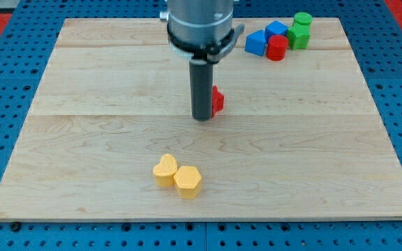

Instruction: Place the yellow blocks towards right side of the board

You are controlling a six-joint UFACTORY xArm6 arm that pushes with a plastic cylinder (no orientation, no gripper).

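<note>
Two yellow blocks lie touching near the view's bottom centre: a heart-shaped yellow block (164, 170) on the left and a hexagonal yellow block (188, 181) on the right. My tip (202, 118) rests on the board above them, well apart from both. A small red block (218, 100) sits just to the right of the rod, partly hidden behind it, touching or almost touching it.
A cluster sits at the view's top right: two blue blocks (257, 43) (276, 30), a red cylinder (278, 47) and two green blocks (299, 36) (303, 19). The wooden board (82, 139) lies on a blue perforated surface.
</note>
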